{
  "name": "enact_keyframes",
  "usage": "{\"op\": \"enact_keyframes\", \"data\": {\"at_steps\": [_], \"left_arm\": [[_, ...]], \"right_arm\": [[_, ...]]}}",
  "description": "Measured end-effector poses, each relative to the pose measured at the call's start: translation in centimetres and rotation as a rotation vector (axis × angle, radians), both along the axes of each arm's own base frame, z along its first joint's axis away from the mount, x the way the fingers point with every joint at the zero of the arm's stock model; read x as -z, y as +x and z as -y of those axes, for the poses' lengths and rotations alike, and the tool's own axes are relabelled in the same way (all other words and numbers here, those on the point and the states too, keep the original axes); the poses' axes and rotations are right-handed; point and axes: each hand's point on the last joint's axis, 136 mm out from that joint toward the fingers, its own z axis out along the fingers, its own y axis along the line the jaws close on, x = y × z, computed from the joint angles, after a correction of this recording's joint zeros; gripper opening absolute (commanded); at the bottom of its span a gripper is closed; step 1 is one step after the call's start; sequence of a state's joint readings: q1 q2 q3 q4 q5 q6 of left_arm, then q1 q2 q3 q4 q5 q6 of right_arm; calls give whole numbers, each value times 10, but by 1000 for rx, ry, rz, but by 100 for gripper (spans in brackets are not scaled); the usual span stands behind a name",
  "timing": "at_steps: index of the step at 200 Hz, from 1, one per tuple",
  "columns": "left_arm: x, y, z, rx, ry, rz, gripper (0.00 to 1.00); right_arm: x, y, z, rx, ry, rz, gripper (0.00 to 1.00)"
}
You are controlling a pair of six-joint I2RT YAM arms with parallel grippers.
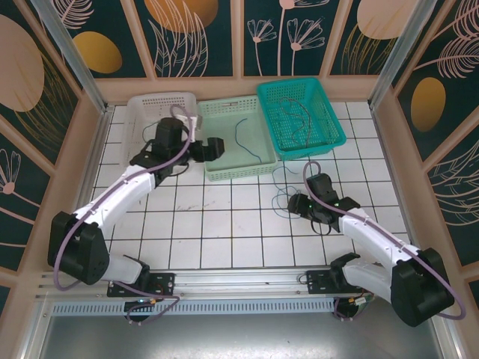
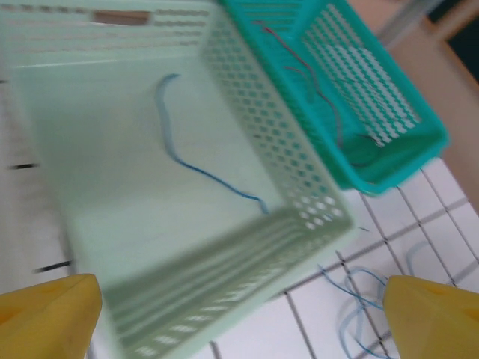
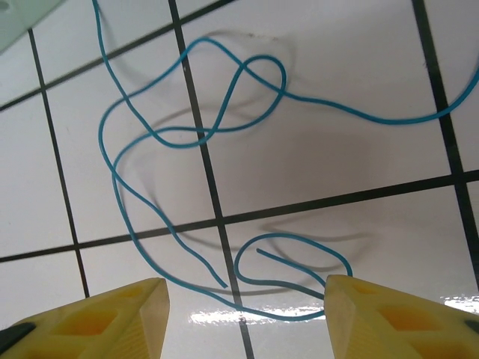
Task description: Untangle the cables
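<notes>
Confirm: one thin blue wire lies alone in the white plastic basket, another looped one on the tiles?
No: the thin blue wire lies in the pale green perforated plastic basket, as the left wrist view shows. The looped blue wire is on the tiles.

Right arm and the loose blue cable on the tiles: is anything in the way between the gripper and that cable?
Nothing visible is in the way. In the right wrist view the right gripper is open just above the blue cable, which lies looped on the bare white tiles. The cable's near loop sits between the fingers, with nothing lying across it.
</notes>
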State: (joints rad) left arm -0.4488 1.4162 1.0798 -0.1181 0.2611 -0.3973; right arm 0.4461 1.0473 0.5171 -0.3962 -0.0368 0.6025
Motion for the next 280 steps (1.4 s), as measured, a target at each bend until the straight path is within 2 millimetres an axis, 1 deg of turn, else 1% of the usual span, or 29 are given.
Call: {"op": "enact_keyframes", "data": {"at_steps": [14,26,40,55,70,91,107,116,130,161,180,201,220,238,252,268,280], "left_arm": [[-1,-16,27,79,-4,10,87],[1,-32,51,159,-6,13,84],[10,-49,77,243,1,5,81],[33,-64,101,321,33,-36,78],[64,-77,126,396,71,-100,76],[103,-89,153,467,112,-178,75],[125,-93,169,498,136,-221,74],[135,-93,175,506,148,-237,74],[145,-90,182,511,160,-253,73],[156,-82,195,517,172,-264,71],[162,-80,200,526,184,-270,69],[169,-78,206,530,197,-274,67],[175,-74,211,533,207,-280,64],[181,-71,214,532,211,-288,56],[186,-70,217,538,217,-291,53],[191,-68,220,544,222,-295,44],[195,-68,221,546,225,-303,34]], "right_arm": [[-4,4,3,21,6,20,58],[-7,11,11,58,12,35,60],[-10,19,22,110,19,56,61],[-17,28,32,155,31,90,61],[-26,35,38,184,49,132,62],[-37,45,42,205,82,179,62],[-41,49,43,209,100,196,63],[-42,50,43,210,109,203,63],[-44,52,42,209,117,212,63],[-47,54,45,217,131,222,63],[-48,55,47,224,136,230,64],[-45,54,48,227,143,223,64],[-41,52,49,229,148,212,64],[-41,52,51,235,152,210,64],[-41,52,52,238,156,210,64],[-41,52,52,237,162,208,64],[-40,52,53,239,166,206,64]]}}
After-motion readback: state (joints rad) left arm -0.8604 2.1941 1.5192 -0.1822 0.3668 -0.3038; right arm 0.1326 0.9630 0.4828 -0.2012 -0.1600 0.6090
